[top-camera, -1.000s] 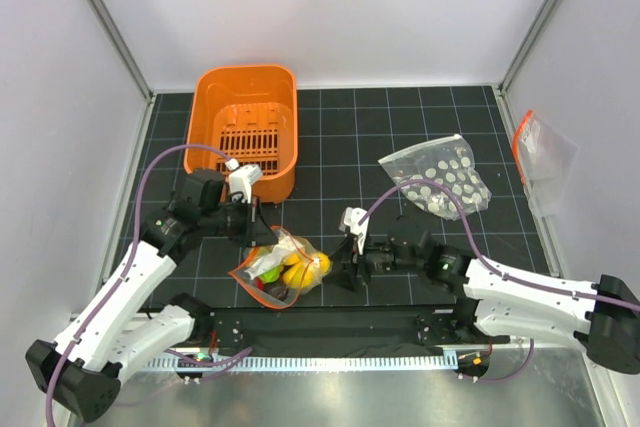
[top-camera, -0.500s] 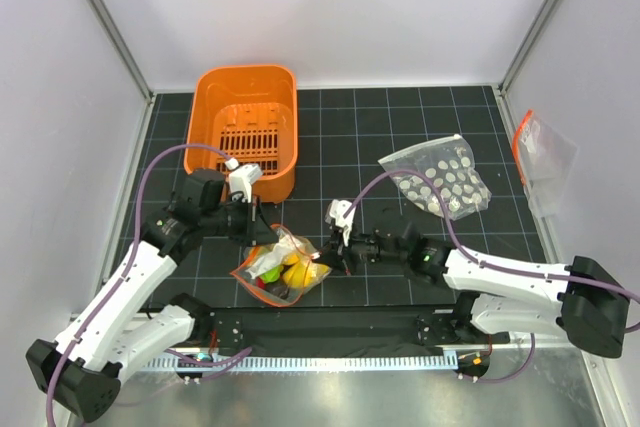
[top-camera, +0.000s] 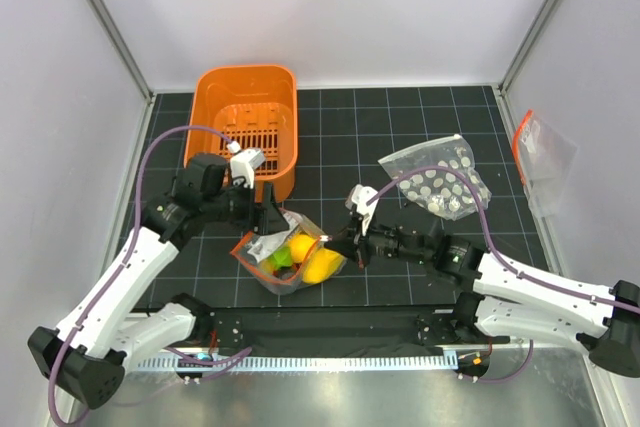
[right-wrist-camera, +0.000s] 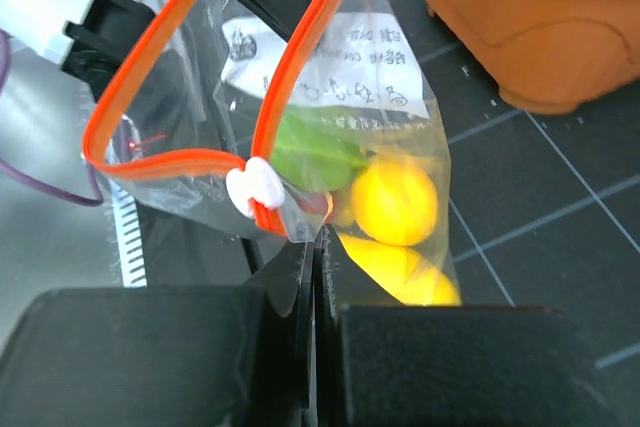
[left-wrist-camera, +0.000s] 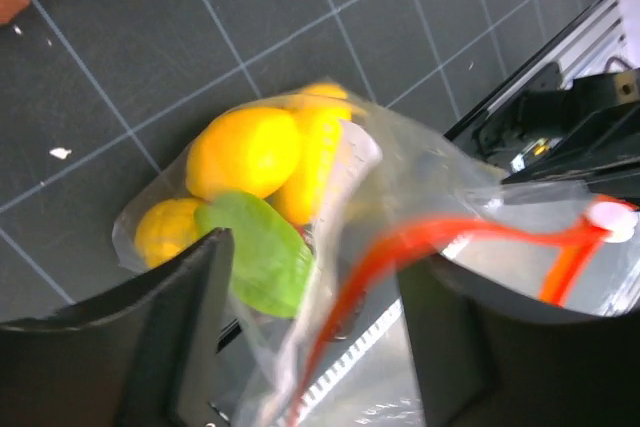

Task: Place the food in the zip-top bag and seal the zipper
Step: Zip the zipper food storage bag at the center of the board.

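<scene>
Low in the middle, the zip-top bag (top-camera: 268,247) holds the food (top-camera: 320,269); right fingers (right-wrist-camera: 288,272) pinch its edge, left fingers (left-wrist-camera: 190,327) stand wide, so food may spill through the open zipper (right-wrist-camera: 300,57)

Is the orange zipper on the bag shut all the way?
No, the zipper gapes in a wide open loop above the yellow and green food inside the zip-top bag.

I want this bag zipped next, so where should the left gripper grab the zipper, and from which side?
Probably the zipper at its end away from the white slider, coming from the robot's left. The right gripper is shut on the zip-top bag beside the slider, and the mouth gapes in a loop; the open left gripper straddles the strip there.
</scene>
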You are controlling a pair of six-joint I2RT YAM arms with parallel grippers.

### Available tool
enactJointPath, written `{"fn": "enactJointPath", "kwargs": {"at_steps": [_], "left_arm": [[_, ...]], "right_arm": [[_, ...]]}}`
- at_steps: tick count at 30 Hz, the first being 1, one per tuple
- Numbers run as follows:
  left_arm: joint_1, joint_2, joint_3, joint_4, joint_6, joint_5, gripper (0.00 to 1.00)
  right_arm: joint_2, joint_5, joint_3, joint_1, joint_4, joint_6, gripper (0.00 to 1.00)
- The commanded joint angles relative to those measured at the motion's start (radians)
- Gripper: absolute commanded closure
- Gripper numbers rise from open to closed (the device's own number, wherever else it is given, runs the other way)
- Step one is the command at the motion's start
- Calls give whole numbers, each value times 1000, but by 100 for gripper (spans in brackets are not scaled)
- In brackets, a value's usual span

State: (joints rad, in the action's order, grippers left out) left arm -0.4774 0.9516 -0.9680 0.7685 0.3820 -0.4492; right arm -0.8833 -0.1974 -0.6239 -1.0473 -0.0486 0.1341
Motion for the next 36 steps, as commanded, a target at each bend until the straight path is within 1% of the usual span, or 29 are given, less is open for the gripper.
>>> {"fn": "enactJointPath", "kwargs": {"at_steps": [1,2,5,9,11,12,17,19,23,24,26,27,31,36], "left_arm": [[3,4,-95,-15,-54,-8,25],[2,4,-107,-23,-57,-17,16],[0,7,-169,-46,-68,-54,6],[-16,16,-242,-75,-87,-83,0],[-32,21,-271,-103,-103,-92,0],[-56,29,-278,-113,-112,-89,0],[-136,67,-317,-149,-179,-17,0],[-164,85,-317,-184,-193,-19,1],[-233,127,-310,-251,-227,-34,4],[-243,139,-314,-256,-251,-39,5],[-263,174,-319,-256,-267,-37,9],[-274,182,-317,-256,-281,-43,10],[-283,177,-290,-258,-316,-45,12],[-285,128,-233,-264,-367,-65,16]], "right_arm": [[3,82,-59,-5,113,21,99],[3,85,-65,-5,119,41,99],[0,101,-91,-3,156,73,99],[-3,104,-122,-5,197,128,99],[-3,111,-137,-5,205,143,99],[-3,112,-143,-5,219,154,99],[-2,130,-200,-5,253,193,99],[-9,148,-236,-3,285,208,99],[-32,177,-289,-2,329,220,99],[-34,182,-296,-3,335,223,99],[-42,193,-316,-3,346,228,99],[-49,228,-323,-3,360,228,99],[-55,223,-333,-3,363,226,99],[-52,211,-320,-3,345,225,99]]}}
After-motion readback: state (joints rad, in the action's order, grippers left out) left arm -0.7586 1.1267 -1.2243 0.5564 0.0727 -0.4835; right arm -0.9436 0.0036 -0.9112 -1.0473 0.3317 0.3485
